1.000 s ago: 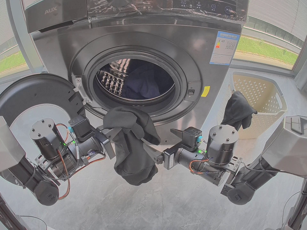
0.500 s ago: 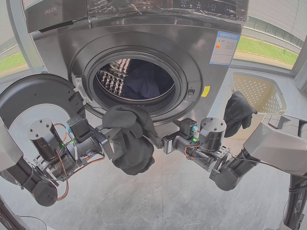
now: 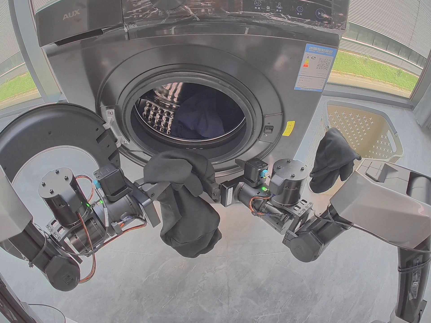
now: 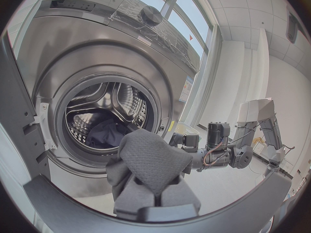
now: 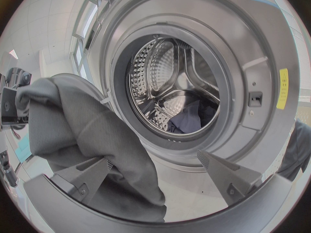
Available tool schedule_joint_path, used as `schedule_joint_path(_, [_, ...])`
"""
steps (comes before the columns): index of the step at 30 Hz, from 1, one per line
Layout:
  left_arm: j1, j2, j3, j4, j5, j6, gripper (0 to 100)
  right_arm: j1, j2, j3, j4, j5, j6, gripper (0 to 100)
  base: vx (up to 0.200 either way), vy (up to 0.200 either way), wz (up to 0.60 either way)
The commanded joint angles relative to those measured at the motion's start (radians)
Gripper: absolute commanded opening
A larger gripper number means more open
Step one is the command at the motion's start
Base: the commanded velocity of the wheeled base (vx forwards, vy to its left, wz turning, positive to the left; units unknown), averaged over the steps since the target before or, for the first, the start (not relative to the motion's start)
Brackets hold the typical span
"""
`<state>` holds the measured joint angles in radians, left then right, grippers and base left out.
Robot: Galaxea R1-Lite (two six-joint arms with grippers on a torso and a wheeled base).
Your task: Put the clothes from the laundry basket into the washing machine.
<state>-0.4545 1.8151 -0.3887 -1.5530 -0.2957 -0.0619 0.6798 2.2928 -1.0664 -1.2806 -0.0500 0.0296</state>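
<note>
The washing machine [image 3: 269,59] is seen with its door [image 3: 49,131] swung open on the left side and clothes [image 3: 202,117] already lying in the drum. The laundry basket [image 3: 386,126] stands to the right of the machine, with a second dark garment [image 3: 332,158] hung over its rim.

The dark garment [image 3: 188,211] is held in the air just below the drum opening and hangs well under the lip. A snag on the door seal or a drop to the floor is judged likely if it is pushed in without being lifted.

The left tool [image 4: 155,194] looks pressed together on the garment, though the pinch itself is covered by cloth. A shallow grip could slip. The right tool [image 5: 152,156] is spread, with cloth draped over one finger and nothing pinched. If it is pulled away, the fabric could be dragged along. A collision between the two tools, set close under the opening, is also a risk.
</note>
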Motion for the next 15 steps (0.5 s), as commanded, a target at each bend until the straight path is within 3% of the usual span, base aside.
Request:
schedule_joint_path(1, [0.005, 0.010, 0.005, -0.002, 0.000, 0.001, 0, 0.015, -0.019, -0.009, -0.005, 0.001, 0.001, 100, 0.000, 0.000, 0.00])
schedule_joint_path(11, [0.007, 0.030, 0.005, -0.002, 0.000, 0.008, 0, 0.055, -0.055, 0.013, -0.013, 0.002, 0.010, 100, 0.000, 0.000, 0.00])
schedule_joint_path(15, [0.011, 0.033, 0.005, -0.002, 0.001, 0.005, 0, 0.055, -0.047, 0.006, -0.037, 0.036, 0.012, 100, 0.000, 0.000, 0.00])
